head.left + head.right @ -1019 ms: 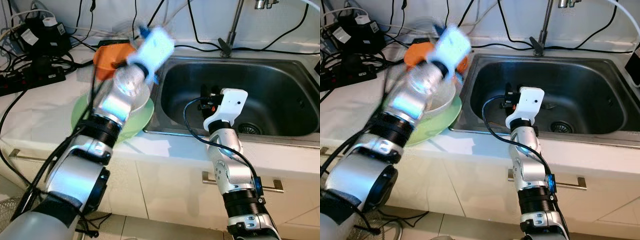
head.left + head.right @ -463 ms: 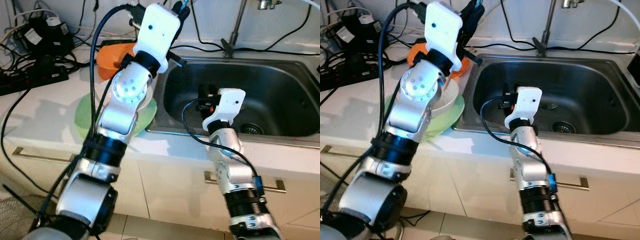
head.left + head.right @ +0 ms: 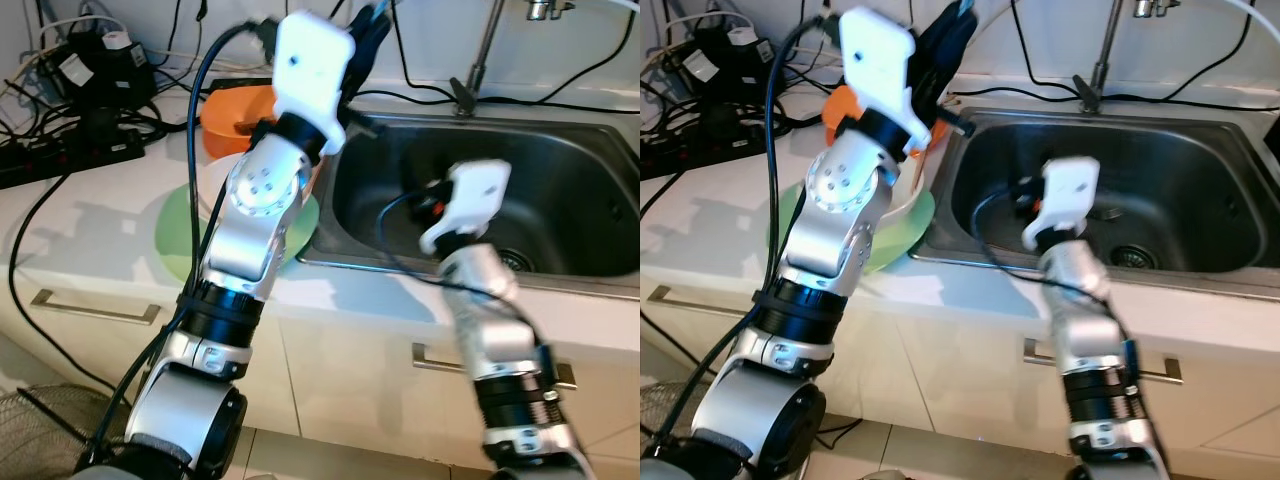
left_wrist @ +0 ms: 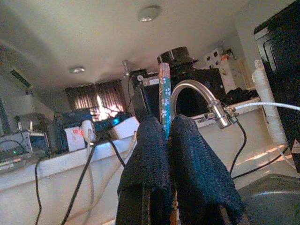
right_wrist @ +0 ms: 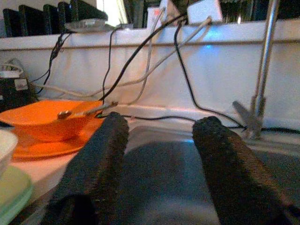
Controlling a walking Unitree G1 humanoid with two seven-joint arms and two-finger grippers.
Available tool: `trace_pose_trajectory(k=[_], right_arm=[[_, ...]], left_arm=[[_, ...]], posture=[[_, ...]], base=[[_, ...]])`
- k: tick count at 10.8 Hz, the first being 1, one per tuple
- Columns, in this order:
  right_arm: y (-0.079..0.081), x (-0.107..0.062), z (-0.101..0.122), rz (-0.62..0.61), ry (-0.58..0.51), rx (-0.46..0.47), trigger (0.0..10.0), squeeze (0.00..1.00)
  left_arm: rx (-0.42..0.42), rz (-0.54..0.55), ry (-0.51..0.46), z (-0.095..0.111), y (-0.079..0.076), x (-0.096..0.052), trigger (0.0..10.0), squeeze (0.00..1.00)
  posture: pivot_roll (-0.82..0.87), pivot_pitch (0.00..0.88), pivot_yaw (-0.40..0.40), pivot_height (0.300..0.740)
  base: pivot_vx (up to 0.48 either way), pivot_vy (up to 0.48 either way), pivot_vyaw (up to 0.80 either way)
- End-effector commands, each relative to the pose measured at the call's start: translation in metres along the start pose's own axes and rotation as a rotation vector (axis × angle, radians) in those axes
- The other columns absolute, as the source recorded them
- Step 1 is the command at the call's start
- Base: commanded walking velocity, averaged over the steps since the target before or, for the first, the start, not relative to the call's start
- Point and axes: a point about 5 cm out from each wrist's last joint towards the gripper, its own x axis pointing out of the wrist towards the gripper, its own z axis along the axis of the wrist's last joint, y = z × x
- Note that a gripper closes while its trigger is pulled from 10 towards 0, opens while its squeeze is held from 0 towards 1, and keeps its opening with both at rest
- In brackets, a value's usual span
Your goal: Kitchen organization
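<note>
Left eye view, from the left edge across: a tangle of black power strips and cables (image 3: 70,110) lies on the white surface (image 3: 90,240) at ten o'clock. Next comes a flat pale green plate (image 3: 180,235) with a white bowl (image 3: 222,180) on it, and behind them, toward twelve o'clock, an orange bowl on an orange plate (image 3: 232,112) with a metal spoon (image 5: 82,111) resting in it.

The left hand (image 4: 165,136) is raised high over the back-left corner of the sink, at eleven o'clock from the basin. It is clenched on a thin teal stick with a white flower pattern (image 4: 164,101), most likely a chopstick, which rises upright from between its fingers (image 4: 197,159).

Further right sits the stainless steel sink (image 3: 560,200), with the chrome tap (image 3: 478,55) at its back rim at one o'clock. The right hand (image 5: 161,154) hovers low over the basin, fingers spread and holding nothing; it is blurred in the head views, so apparently moving.

The risks, as I judge them: the stick is slim and reaches well below the fingers, so a quick swing could let it pivot or slip out and drop into the sink or onto the crockery. The raised left arm also stands close over the bowls and loose cables, and could snag or knock them.
</note>
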Motion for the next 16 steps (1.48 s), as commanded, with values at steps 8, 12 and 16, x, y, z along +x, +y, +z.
trace_pose_trajectory(k=[8, 12, 16], right_arm=[[0.022, -0.017, 0.028, 0.426, -0.019, 0.129, 10.0, 0.00], [0.037, -0.019, 0.027, 0.475, -0.011, 0.169, 10.0, 0.00], [0.046, -0.017, 0.023, 0.472, -0.004, 0.173, 10.0, 0.00]], left_arm=[[-0.173, -0.002, 0.048, -0.015, 0.001, -0.006, 10.0, 0.00], [-0.323, -0.069, 0.082, -0.024, -0.010, -0.009, 10.0, 0.00], [-0.427, -0.139, 0.085, -0.024, -0.022, -0.014, 10.0, 0.00]], posture=[[0.04, 0.000, 0.098, 0.740], [0.04, 0.000, 0.106, 0.740], [0.04, 0.000, 0.114, 0.740]], base=[[0.000, 0.000, 0.00], [0.000, 0.000, 0.00], [0.000, 0.000, 0.00]])
